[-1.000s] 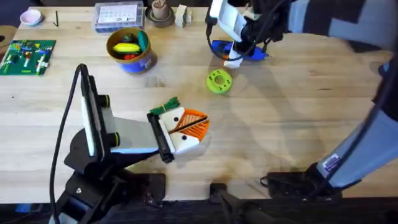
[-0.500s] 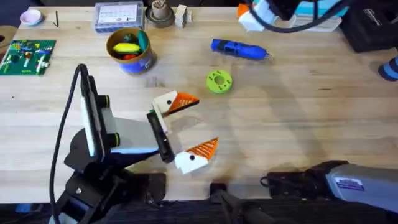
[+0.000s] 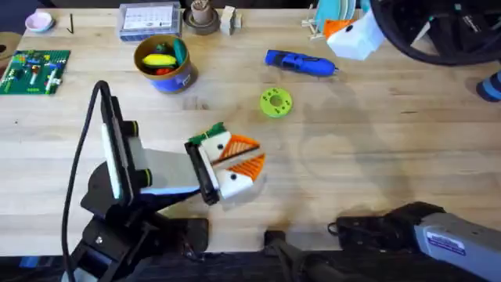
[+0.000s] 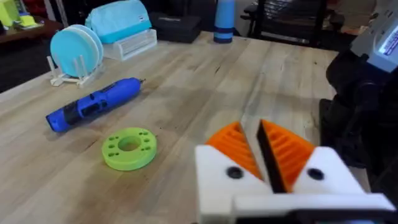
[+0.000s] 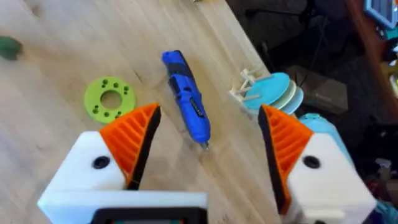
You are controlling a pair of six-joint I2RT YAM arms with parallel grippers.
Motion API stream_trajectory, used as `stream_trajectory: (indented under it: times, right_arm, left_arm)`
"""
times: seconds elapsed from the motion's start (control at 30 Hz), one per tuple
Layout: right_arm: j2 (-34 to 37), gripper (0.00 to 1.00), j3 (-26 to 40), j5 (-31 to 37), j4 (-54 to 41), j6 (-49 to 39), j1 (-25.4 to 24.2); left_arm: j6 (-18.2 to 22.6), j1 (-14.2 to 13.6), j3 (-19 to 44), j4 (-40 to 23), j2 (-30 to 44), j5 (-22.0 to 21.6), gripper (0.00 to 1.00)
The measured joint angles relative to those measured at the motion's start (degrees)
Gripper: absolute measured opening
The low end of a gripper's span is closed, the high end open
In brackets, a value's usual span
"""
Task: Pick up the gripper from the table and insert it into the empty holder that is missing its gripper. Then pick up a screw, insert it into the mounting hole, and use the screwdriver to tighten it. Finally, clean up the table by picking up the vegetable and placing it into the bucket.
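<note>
My left gripper (image 3: 255, 153) rests low over the table's middle, its orange ribbed pads (image 4: 287, 148) pressed almost together with nothing between them. The green vegetable (image 3: 208, 133) lies on the wood just behind that gripper's white mounts. The blue screwdriver (image 3: 301, 63) lies at the back centre. My right gripper (image 3: 346, 33) hangs high at the back right, wide open and empty, above the screwdriver (image 5: 186, 102). The blue bucket (image 3: 164, 64) with yellow lining stands at the back left with toy food inside. The loose gripper, the holder and the mounting hole are out of view.
A lime-green disc (image 3: 275, 103) lies between the screwdriver and my left gripper. A rack of blue plates (image 5: 273, 92) stands at the back right. A green circuit board (image 3: 34, 70), a clear box (image 3: 149, 19) and small jars line the back left.
My left gripper opened wide half a second ago and has shut again. The right gripper lifted away from the screwdriver toward the back right.
</note>
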Motion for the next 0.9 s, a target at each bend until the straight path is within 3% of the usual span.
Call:
stream_trajectory:
  times: [0.13, 0.17, 0.2, 0.5, 0.7, 0.9]
  right_arm:
    - [-0.77, 0.976, 0.0, 0.0, -2.27, 0.16, 0.0]
    - [-0.87, 0.976, 0.0, 0.0, -2.7, 0.16, 0.0]
    - [-0.93, 0.977, 0.0, 0.0, -3.02, 0.16, 0.0]
    - [-0.94, 0.976, 0.0, 0.01, -4.92, 0.16, 0.0]
    - [-0.94, 0.978, 0.0, 0.0, -5.24, 0.16, 0.0]
    - [-0.94, 0.977, 0.0, 0.0, -5.24, 0.16, 0.0]
  left_arm:
    - [-0.06, 0.0, 0.0, -0.02, 0.0, -0.13, 0.836]
    - [-0.26, 0.0, 0.0, -0.02, 0.0, -0.13, 0.95]
    - [-0.17, 0.0, 0.0, -0.02, -0.01, -0.13, 0.982]
    - [0.26, 0.0, 0.23, 0.0, -0.01, -5.87, 0.992]
    - [0.3, 0.0, 9.76, -16.61, 2.03, -14.42, 0.992]
    - [0.36, 0.0, 27.56, -32.12, 14.64, -23.41, 0.992]
